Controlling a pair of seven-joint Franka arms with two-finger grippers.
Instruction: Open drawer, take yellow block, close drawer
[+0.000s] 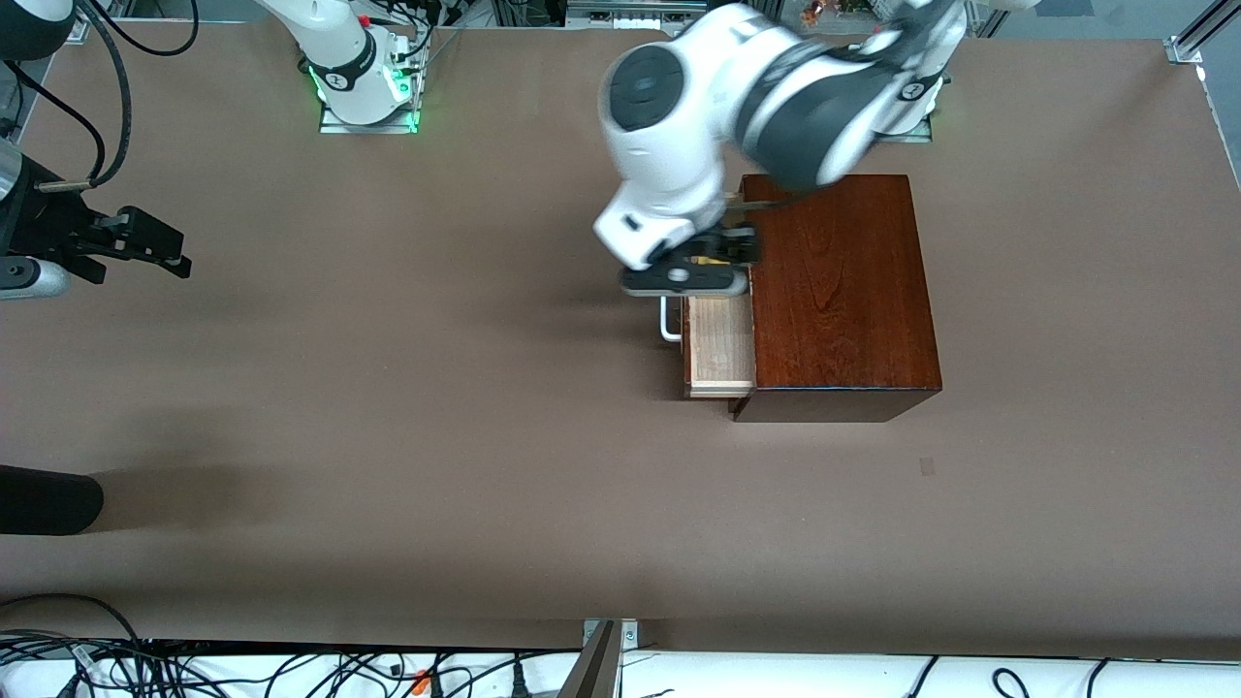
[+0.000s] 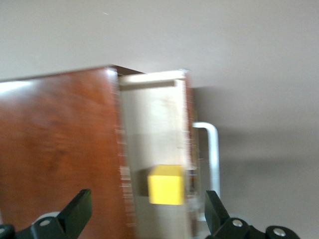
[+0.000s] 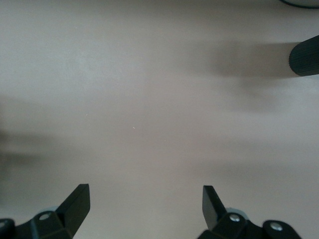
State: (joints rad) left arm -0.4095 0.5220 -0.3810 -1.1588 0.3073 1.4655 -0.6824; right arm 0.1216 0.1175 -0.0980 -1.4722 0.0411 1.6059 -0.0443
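Left gripper: fingers spread, holding nothing, poised over the open drawer. The yellow block lies on the drawer's pale floor, between the two fingers in the left wrist view. The drawer is slid out of the dark wooden box, its white handle facing the right arm's end of the worktop. Right gripper: fingers spread, empty, waiting above bare worktop at that end.

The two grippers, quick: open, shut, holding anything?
Left gripper: open, empty, over the yellow block in the open drawer.
Right gripper: open, empty, waiting over bare table.
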